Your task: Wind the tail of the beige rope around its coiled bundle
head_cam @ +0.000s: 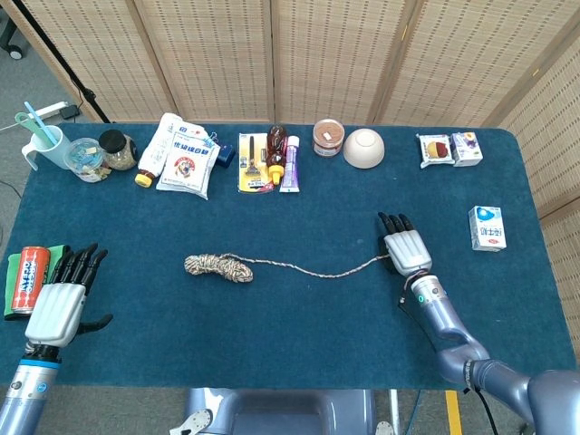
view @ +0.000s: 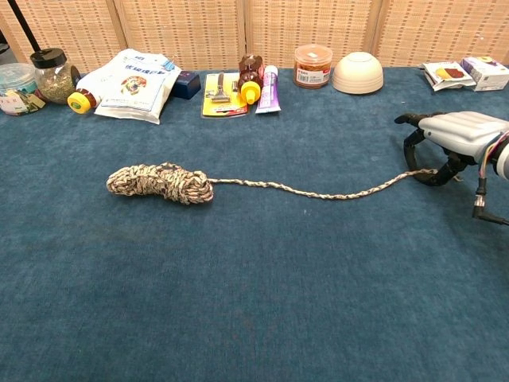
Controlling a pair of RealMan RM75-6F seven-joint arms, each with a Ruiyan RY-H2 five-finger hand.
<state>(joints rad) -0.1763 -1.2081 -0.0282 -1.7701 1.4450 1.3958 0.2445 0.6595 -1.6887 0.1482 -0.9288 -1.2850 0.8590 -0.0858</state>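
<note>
The right hand [view: 450, 143] sat palm down over the far end of the rope's tail [view: 318, 192], its dark index finger and thumb curled down toward the blue table [view: 254, 302], the other fingers stretched out. The end of the tail ran in under the palm, and from where I stood I could not tell whether the finger and thumb had actually closed on it or only arched above it. The tail lay slack on the cloth, trailing in a shallow wave back to the coiled bundle [head_cam: 218, 266], which rested near the middle of the table, well apart from both hands.

The left hand [head_cam: 59, 304] held nothing; it lay at the near left corner with its fingers stretched out and apart, thumb out to the side, just beside a red can [head_cam: 32, 275] lying on a green cloth [head_cam: 13, 276].
</note>
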